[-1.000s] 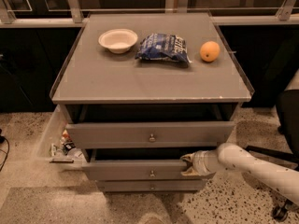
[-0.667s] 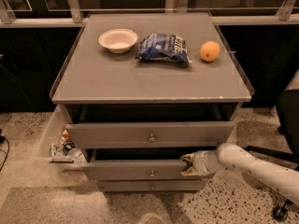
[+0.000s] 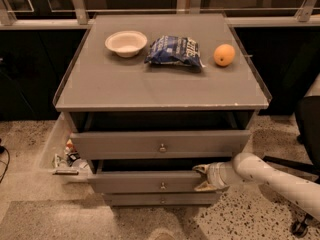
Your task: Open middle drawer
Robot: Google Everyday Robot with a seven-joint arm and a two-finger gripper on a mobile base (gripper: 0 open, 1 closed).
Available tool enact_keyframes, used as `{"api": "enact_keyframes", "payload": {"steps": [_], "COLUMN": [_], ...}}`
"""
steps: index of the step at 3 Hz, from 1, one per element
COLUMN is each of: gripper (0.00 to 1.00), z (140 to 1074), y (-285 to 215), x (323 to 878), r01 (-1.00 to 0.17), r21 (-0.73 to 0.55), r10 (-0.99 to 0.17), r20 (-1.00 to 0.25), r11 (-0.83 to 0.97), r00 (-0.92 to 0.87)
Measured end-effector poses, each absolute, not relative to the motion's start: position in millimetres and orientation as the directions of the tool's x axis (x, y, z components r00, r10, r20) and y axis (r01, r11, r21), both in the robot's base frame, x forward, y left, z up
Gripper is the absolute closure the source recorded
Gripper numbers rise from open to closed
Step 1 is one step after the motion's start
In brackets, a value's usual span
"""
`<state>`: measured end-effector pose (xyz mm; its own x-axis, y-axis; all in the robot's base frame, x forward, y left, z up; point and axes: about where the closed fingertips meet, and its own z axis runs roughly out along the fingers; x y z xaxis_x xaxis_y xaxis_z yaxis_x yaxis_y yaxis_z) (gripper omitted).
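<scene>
**The gripper has opened at the cabinet**

The gripper is open wider than a second ago, but it point(image 3: 202, 178) and the middle drawer point(image 3: 145, 182) sit where they were. That drawer is pulled out a little from the grey cabinet point(image 3: 150, 89), under the top drawer point(image 3: 125, 145).

A clear bin point(image 3: 50, 144) of small things sits at the cabinet's left side. On the cabinet's top sit a white bowl point(image 3: 126, 42), a blue bag point(image 3: 174, 51) and an orange point(image 3: 224, 54). A black chair point(image 3: 307, 124) stands to its right, on speckled floor point(image 3: 240, 219).

The white arm point(image 3: 280, 176) reaches in low from the cabinet's right. The gripper is at the right end of the middle drawer's front. It does not grip.
</scene>
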<state>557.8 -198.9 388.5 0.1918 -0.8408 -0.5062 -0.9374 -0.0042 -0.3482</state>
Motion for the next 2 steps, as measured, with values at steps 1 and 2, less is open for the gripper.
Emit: {"api": "enact_keyframes", "payload": {"steps": [1,2], "gripper": [0.65,0.89], "z": [390.2,390.4], "y": [-199.0,-200.6], "x": [557.6,549.0], "r01": [-0.937,-0.943], "r21": [-0.348,-0.334], "r10": [-0.841,-0.843], "r20": [-0.506,-0.507], "r11": [-0.004,-0.004], "r00": [0.192,0.183]}}
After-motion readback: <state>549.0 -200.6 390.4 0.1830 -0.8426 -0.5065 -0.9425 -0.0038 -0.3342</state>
